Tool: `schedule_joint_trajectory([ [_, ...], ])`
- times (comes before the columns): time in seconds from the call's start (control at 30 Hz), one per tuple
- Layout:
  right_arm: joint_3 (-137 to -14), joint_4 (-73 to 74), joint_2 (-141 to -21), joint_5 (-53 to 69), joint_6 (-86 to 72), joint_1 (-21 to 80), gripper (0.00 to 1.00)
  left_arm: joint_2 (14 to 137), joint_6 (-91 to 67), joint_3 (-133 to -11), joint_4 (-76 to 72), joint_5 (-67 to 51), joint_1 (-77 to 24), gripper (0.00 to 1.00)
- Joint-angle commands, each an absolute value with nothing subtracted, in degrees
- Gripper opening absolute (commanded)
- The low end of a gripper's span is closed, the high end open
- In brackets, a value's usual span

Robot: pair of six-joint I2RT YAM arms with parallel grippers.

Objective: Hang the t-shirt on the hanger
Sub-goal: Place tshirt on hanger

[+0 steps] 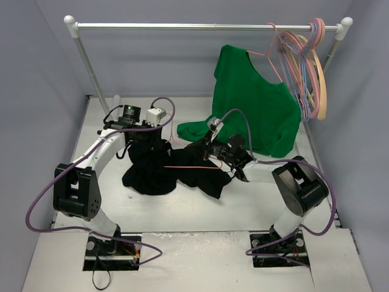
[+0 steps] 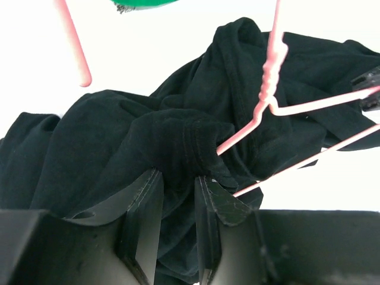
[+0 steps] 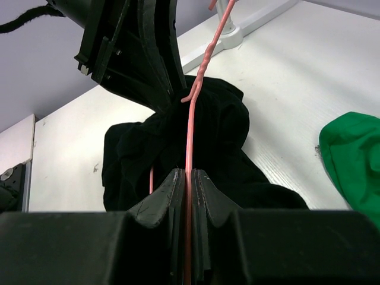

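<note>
Left gripper (image 2: 178, 181) is pinched narrow on a hemmed fold of the t-shirt (image 2: 89, 136); right gripper (image 3: 188, 178) is clamped tight on the hanger (image 3: 191, 127) wire. One hanger arm runs in under that hem, and the shirt lies heaped on the surface (image 3: 297, 77). This looks like the threading step; next, the left should draw the opening further along the wire

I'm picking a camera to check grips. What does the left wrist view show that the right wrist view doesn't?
Only left wrist: the hanger spreading into two arms. Both: the left tool at the t-shirt, the right tool on the hanger's wire, black t-shirt, pink hanger, the green t-shirt, white table.
</note>
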State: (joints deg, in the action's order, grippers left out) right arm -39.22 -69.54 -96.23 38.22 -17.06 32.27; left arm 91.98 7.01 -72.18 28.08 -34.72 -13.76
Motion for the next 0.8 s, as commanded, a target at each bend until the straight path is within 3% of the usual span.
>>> schedule_joint_trajectory([
  [0.0,-43.4,-99.8,-92.4,41.7,-18.4,32.8,0.0,90.2,5.4,-73.9,23.9,-44.2,-14.3,0.22],
  [0.37,-43.4,-99.6,-88.9,44.9,-20.7,30.1,0.0,89.9,6.4,-74.8,24.4,-42.8,-13.4,0.42],
  [0.67,-44.0,-100.5,-88.3,45.1,-22.1,28.9,0.0,89.5,6.9,-77.2,26.2,-51.6,-13.4,0.42],
  [0.77,-44.5,-101.0,-88.5,45.3,-22.9,28.5,0.0,88.7,6.5,-78.2,26.7,-54.4,-13.4,0.34],
])
